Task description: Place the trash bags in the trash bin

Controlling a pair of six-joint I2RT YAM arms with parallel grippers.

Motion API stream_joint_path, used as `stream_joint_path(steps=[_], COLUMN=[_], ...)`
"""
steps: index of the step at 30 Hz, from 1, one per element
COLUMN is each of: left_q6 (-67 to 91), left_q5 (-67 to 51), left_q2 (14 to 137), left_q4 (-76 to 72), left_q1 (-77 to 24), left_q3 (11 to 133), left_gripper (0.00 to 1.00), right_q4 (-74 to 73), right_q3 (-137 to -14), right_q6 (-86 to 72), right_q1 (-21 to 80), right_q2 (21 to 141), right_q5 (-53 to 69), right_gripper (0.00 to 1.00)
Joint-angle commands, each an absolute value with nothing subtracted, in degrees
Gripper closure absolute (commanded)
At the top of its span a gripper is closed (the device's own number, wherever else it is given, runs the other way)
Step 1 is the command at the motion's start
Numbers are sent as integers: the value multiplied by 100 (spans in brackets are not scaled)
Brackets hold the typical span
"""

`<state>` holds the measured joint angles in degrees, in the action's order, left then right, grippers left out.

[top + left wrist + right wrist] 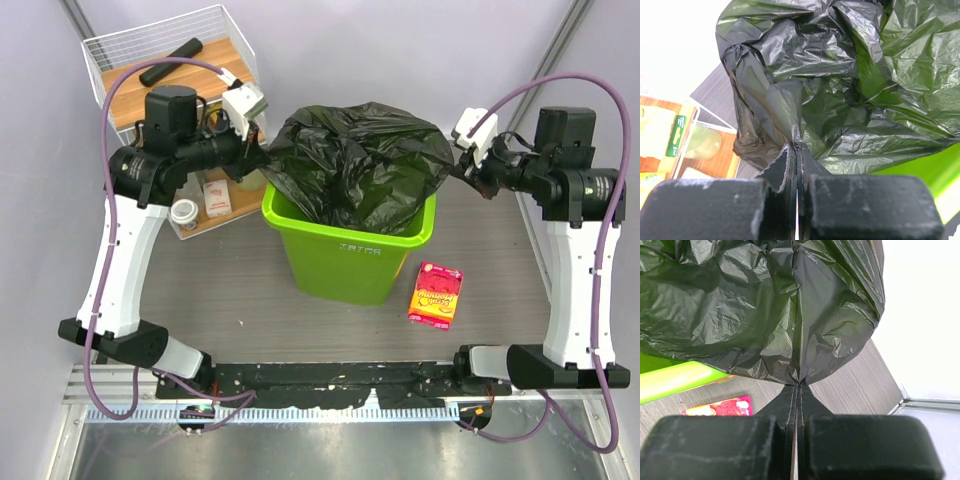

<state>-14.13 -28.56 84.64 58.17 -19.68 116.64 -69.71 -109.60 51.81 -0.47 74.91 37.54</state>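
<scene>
A glossy black trash bag (358, 165) billows over the top of the lime-green trash bin (345, 262), covering its mouth and spreading wider than the rim. My left gripper (262, 160) is shut on the bag's left edge, above the bin's left rim. My right gripper (457, 170) is shut on the bag's right edge, beside the bin's right rim. In the left wrist view the bag (840, 85) is pinched at my gripper (798, 146), with green bin (935, 167) below. In the right wrist view the bag (765, 310) is pinched at my gripper (799, 385).
A white wire basket (170, 60) on a wooden shelf stands at the back left with a slim black roll (170, 62), a jar (184, 214) and a small box (216, 197). A pink snack packet (436, 293) lies right of the bin, also in the right wrist view (720, 407).
</scene>
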Motion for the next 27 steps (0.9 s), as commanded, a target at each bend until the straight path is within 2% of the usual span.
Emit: stream_joint_path(steps=[1, 10, 27], left_q6=[-1424, -835, -35], left_q5=[-2944, -2927, -1890], left_q2=[8244, 8104, 8068], left_q4=[6090, 6196, 6293], left_q1=[-1942, -1951, -1942], left_q3=[12006, 12278, 12700], left_gripper=[100, 100, 100], right_q4=[-7189, -7444, -7523], right_q3=[-11100, -11425, -12181], right_q6=[5028, 4703, 3929], right_q1=[-26, -26, -26], right_q2=[7251, 7216, 7444], right_q5=[3815, 3946, 3648], right_gripper=[99, 99, 99])
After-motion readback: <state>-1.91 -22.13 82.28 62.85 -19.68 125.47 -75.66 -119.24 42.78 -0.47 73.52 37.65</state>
